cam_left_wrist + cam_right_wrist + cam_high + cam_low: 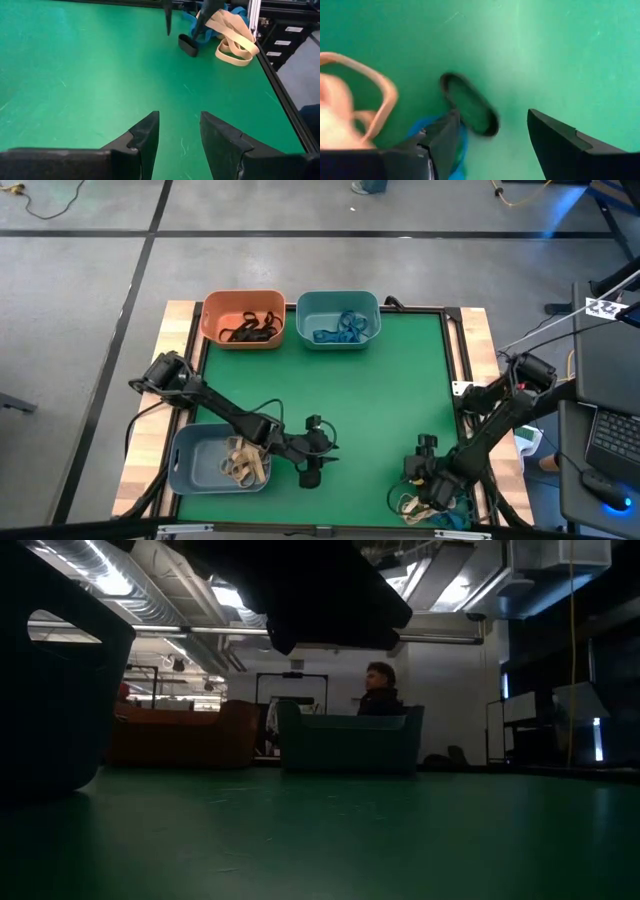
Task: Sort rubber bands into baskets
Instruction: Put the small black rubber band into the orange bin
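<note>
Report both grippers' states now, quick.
Left gripper: open, empty, beside the grey-blue basket.
Right gripper: open, holding nothing, over a black rubber band.

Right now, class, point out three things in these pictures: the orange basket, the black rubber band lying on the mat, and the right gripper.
orange basket (216,311): high view, on its left wall.
black rubber band (470,104): right wrist view, on the loop's middle.
right gripper (492,145): right wrist view, midway between its open fingertips.

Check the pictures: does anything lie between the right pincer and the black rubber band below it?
Nothing visible does. The right pincer stands open directly over the black rubber band, a blue band right against it; tan bands lie beside.
</note>
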Robot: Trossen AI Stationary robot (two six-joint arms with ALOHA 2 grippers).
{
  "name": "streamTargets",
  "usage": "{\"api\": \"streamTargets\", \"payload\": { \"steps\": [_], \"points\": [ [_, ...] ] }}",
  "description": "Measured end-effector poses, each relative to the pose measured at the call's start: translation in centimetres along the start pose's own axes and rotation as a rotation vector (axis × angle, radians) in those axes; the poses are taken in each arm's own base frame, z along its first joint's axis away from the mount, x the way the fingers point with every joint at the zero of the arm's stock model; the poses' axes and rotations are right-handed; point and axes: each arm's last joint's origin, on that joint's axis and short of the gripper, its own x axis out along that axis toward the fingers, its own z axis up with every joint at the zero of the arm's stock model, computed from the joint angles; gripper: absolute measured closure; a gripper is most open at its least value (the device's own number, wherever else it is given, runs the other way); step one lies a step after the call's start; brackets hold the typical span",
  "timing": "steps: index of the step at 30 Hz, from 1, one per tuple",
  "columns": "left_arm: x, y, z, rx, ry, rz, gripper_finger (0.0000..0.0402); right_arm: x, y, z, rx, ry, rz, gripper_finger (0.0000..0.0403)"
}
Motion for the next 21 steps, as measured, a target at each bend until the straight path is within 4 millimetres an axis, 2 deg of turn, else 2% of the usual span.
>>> {"api": "streamTargets", "payload": {
  "steps": [3,6,11,15,21],
  "points": [
    [0.0,0.0,0.0,0.015,0.001,0.001,0.0263,0.8,-0.1,0.6,0.014,-0.022,-0.030,0.0181],
    [0.1,0.1,0.0,0.031,0.000,0.003,0.0263,1.7,-0.2,1.0,0.012,0.008,-0.030,0.0216],
    [0.2,0.4,0.1,0.063,0.001,0.011,0.0263,2.6,-0.3,1.7,-0.020,0.043,-0.028,0.0312],
    [0.3,0.9,0.2,0.100,0.002,0.037,0.0263,2.8,-1.4,3.1,-0.043,0.018,-0.049,0.0389],
    [0.7,2.3,0.5,0.156,0.000,0.109,0.0263,1.7,-2.8,6.9,-0.047,-0.150,-0.158,0.0382]
  ]
}}
